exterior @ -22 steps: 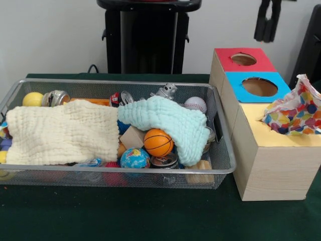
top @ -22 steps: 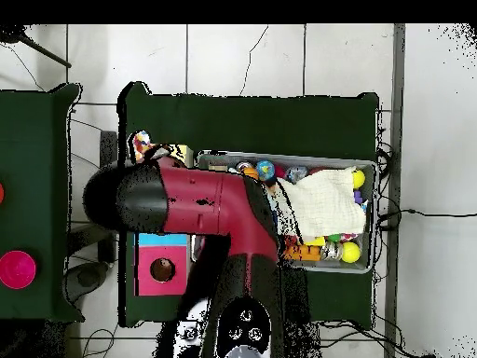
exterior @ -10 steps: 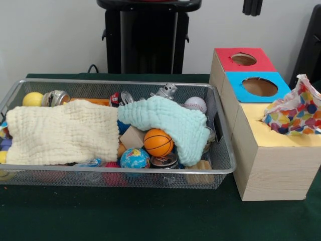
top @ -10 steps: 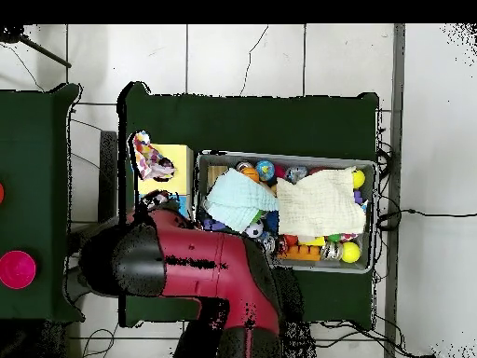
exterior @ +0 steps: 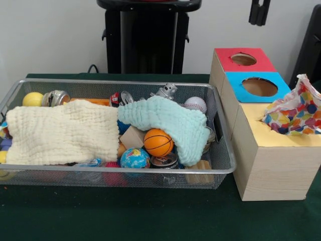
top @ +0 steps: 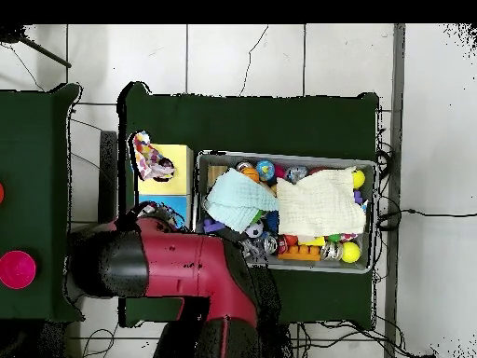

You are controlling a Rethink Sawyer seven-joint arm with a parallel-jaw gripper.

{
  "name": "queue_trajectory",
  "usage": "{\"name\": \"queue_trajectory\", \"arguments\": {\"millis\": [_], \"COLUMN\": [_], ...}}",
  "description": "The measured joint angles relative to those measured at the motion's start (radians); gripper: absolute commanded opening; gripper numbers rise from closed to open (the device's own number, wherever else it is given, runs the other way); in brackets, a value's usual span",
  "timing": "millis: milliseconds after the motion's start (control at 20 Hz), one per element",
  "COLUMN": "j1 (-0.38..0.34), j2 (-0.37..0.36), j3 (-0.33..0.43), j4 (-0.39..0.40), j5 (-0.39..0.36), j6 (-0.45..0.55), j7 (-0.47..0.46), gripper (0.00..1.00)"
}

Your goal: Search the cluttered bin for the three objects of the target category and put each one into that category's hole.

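the step in hand reads as a search between picks: a multicoloured cloth (exterior: 295, 111) already sits stuffed in the yellow hole of the sorting box (exterior: 273, 165), its loose end poking up, while two more cloths lie in the mesh bin (exterior: 223, 168). the claw (exterior: 259, 11) hangs high at the far right above the box, only a dark tip showing at the top edge, so i cannot tell whether it is wide or narrow.

in the front view the cream cloth (exterior: 62, 133) lies flat over the bin's left half, its long axis left to right. the mint cloth (exterior: 168, 123) drapes over the right half, running from far left down to near right, leaving a basketball (exterior: 158, 142) and a globe ball (exterior: 134, 158) in plain view.

the next move likely calls for swinging back over the bin, coming down on a raised fold of the mint cloth and pinching only fabric, not the balls beneath.
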Motion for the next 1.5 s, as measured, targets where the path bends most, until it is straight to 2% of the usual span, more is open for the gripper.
{"name": "queue_trajectory", "arguments": {"millis": [400,700,1050,1500], "j1": [0.075,0.143,0.175,0.179], "j2": [0.081,0.158,0.227,0.304], "j3": [-0.008,-0.033,-0.06,-0.109], "j4": [-0.053,-0.133,-0.213,-0.304], "j5": [0.005,0.038,0.072,0.101], "j6": [0.005,0.016,0.025,0.037], "j7": [0.001,0.001,0.003,0.004], "gripper": [0.0,0.0,0.0,0.0]}}
